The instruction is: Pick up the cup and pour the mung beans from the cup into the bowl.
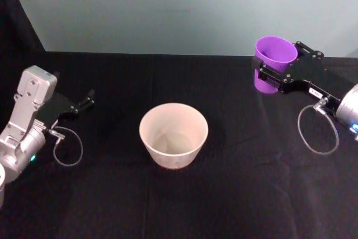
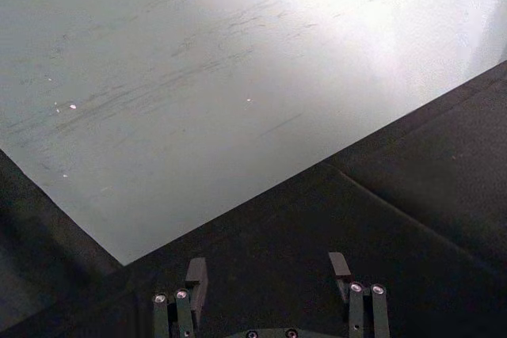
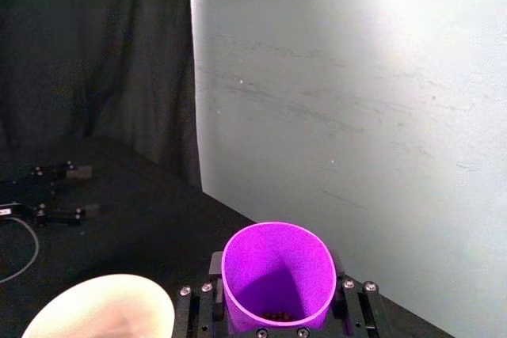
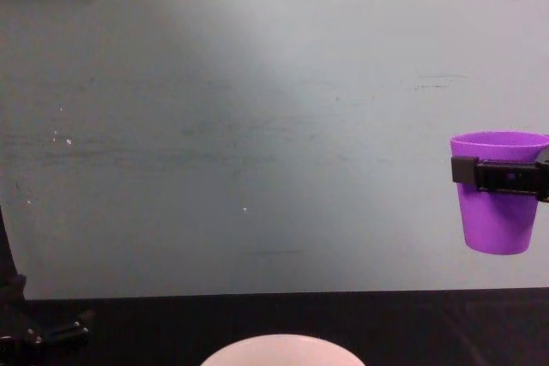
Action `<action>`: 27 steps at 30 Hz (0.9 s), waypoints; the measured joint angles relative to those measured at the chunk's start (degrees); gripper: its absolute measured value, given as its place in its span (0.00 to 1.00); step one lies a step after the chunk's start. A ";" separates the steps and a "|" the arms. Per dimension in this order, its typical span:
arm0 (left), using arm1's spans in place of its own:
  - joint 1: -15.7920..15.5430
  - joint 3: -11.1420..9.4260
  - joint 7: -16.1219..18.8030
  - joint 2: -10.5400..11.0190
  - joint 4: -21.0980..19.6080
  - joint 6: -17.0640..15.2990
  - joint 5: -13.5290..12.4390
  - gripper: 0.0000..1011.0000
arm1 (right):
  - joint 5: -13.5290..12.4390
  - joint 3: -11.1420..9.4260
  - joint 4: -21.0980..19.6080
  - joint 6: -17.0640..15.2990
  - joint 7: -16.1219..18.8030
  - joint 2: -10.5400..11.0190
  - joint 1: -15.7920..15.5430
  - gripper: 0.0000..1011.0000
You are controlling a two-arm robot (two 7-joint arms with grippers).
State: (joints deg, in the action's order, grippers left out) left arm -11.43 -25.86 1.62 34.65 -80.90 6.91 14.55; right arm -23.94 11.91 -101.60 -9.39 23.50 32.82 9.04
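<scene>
My right gripper [image 1: 272, 72] is shut on the purple cup [image 1: 273, 62] and holds it upright in the air at the right, well above the table in the chest view, where the cup [image 4: 497, 203] hangs clear of the black cloth. A few dark mung beans [image 3: 277, 315] lie at the bottom of the cup [image 3: 277, 282]. The pale bowl [image 1: 174, 134] stands at the table's middle, to the left of and nearer than the cup; its rim [image 4: 279, 349] shows low in the chest view. My left gripper [image 2: 269, 271] rests open over the cloth at the left.
A black cloth [image 1: 235, 194] covers the table. A pale grey-green wall [image 1: 168, 9] rises behind its far edge. Loose cable loops hang by the left wrist [image 1: 67, 149] and the right wrist [image 1: 318, 130].
</scene>
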 joint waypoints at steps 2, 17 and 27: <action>0.00 0.00 0.00 0.00 0.00 0.00 0.00 0.99 | 0.00 0.00 0.00 0.00 0.00 0.00 0.00 0.73; 0.00 0.00 0.00 0.00 0.00 0.00 0.00 0.99 | 0.00 0.00 0.00 0.00 0.00 0.00 0.00 0.73; 0.00 0.00 0.00 0.00 0.00 0.00 0.00 0.99 | 0.00 0.00 0.00 0.00 0.00 0.00 0.00 0.73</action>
State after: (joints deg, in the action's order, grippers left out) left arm -11.43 -25.86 1.62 34.65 -80.90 6.91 14.55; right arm -23.94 11.91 -101.60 -9.39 23.50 32.82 9.04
